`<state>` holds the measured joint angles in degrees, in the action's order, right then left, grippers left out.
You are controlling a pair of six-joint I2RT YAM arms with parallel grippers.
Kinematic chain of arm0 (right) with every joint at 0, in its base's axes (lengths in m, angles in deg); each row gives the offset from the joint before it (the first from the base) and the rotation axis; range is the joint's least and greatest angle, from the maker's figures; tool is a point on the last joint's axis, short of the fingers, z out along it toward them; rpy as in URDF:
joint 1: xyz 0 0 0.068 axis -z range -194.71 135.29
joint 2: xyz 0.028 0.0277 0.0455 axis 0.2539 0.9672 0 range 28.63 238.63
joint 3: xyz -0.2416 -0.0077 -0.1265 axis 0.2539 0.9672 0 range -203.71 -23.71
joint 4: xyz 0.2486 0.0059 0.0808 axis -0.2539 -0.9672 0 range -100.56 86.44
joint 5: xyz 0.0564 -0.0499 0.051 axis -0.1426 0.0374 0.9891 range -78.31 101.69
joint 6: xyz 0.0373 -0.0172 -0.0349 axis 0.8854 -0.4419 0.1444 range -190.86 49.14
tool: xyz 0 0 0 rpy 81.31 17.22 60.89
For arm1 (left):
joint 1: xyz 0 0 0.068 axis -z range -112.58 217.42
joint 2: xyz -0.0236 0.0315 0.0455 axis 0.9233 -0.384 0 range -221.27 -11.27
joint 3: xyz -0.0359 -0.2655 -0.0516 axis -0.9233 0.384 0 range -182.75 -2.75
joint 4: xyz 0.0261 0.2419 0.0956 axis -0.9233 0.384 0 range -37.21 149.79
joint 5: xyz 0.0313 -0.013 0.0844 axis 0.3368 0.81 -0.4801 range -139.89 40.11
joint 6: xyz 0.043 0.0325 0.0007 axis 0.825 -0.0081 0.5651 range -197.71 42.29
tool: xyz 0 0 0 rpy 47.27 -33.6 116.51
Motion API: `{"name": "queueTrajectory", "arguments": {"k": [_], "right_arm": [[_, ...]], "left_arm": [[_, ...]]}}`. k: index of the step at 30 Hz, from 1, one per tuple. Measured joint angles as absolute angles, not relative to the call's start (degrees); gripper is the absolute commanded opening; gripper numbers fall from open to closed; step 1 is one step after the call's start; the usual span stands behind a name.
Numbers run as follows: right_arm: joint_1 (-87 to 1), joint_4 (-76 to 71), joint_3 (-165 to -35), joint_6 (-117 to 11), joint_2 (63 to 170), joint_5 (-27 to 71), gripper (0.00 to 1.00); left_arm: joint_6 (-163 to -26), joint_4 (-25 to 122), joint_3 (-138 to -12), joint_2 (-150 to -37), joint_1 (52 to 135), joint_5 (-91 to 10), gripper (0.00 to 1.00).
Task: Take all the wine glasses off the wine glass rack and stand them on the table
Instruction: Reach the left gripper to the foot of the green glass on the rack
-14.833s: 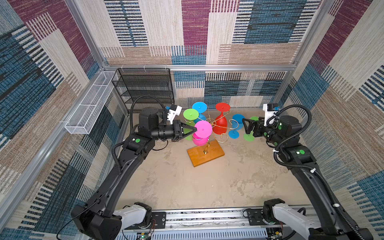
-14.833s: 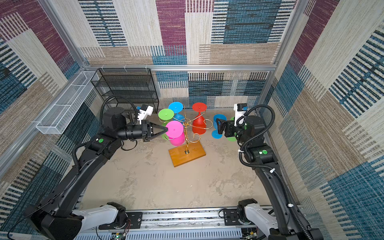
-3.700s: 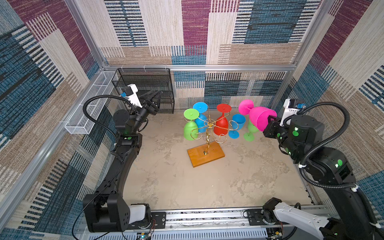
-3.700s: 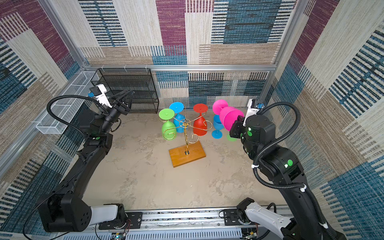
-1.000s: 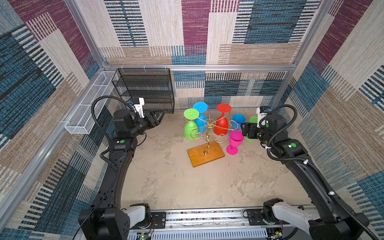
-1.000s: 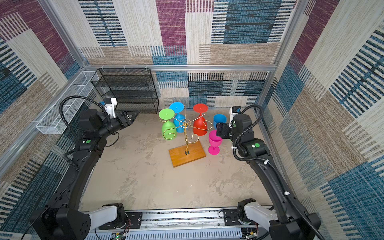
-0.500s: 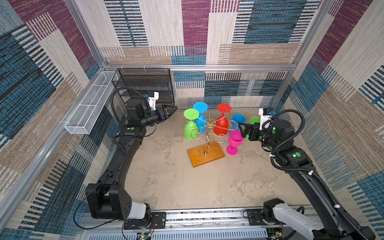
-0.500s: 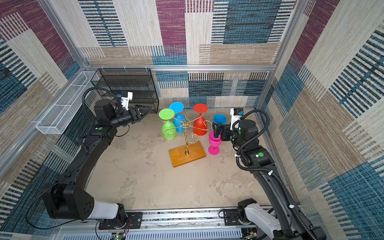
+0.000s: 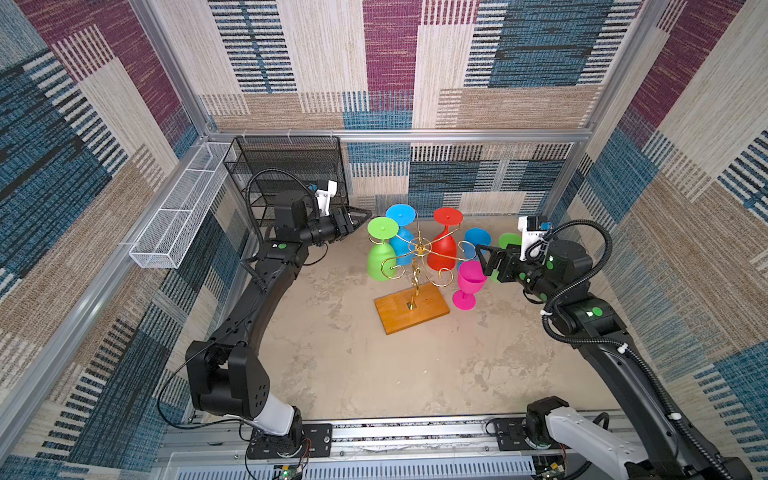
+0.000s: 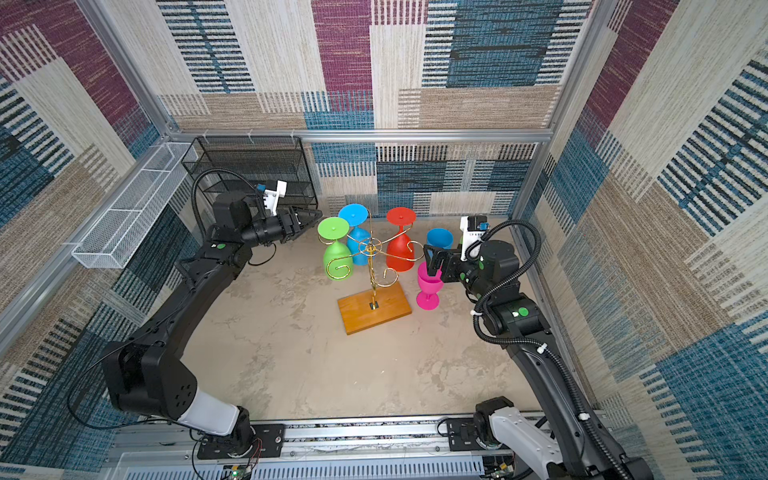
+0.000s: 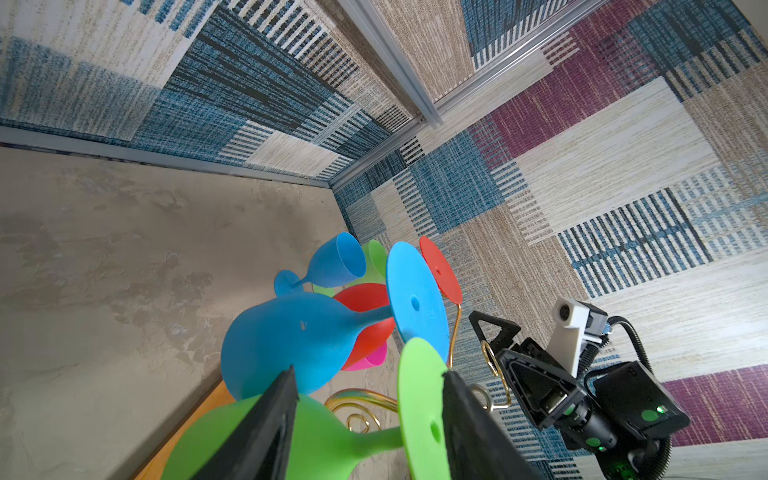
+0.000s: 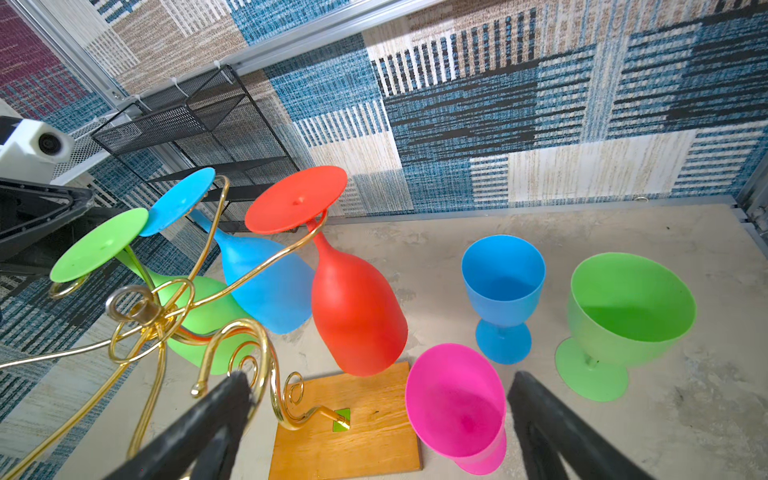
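Concrete floor (image 9: 374, 374) — pink wine glass (image 9: 471, 278) upright, just beside right tool (image 9: 487, 262).

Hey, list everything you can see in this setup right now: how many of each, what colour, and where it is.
wine glass rack: one, gold wire on an orange-brown wooden base, mid-table
hanging glasses: three, green hanging glass, blue hanging glass, red hanging glass, upside down on the rack's arms
standing glasses: three, pink glass, blue standing glass, green standing glass, upright on the table beside the rack
mesh shelf unit: one, black, back left corner
wire basket: one, white, along the left wall
table: one, mottled beige
left gripper: black, open, near the green hanging glass's foot
right gripper: black, open, beside the pink glass
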<state>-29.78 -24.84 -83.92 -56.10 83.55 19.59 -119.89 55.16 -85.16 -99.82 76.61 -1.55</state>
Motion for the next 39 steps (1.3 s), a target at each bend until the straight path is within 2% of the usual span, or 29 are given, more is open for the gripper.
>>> {"name": "queueTrajectory", "arguments": {"k": [10, 15, 25, 33, 39], "right_arm": [[-29.80, -23.97, -83.90, -56.14, 84.11, 20.25, 0.99], [-29.78, -23.07, -83.55, -56.14, 84.24, 20.51, 0.99], [-29.78, -22.44, -83.09, -56.10, 84.16, 20.68, 0.99], [-29.80, -22.39, -82.81, -55.95, 83.79, 20.66, 0.99], [-29.80, -21.85, -82.35, -55.90, 83.48, 20.68, 0.99]], "left_arm": [[-119.84, 55.81, -85.00, -100.56, 78.71, -1.55, 0.50], [-119.45, 57.43, -84.37, -99.64, 78.69, -1.75, 0.39], [-119.25, 57.76, -84.39, -98.14, 78.69, -1.99, 0.27], [-119.25, 58.22, -84.39, -97.68, 78.69, -1.97, 0.13], [-119.30, 58.20, -84.48, -97.26, 78.69, -1.66, 0.07]]}}
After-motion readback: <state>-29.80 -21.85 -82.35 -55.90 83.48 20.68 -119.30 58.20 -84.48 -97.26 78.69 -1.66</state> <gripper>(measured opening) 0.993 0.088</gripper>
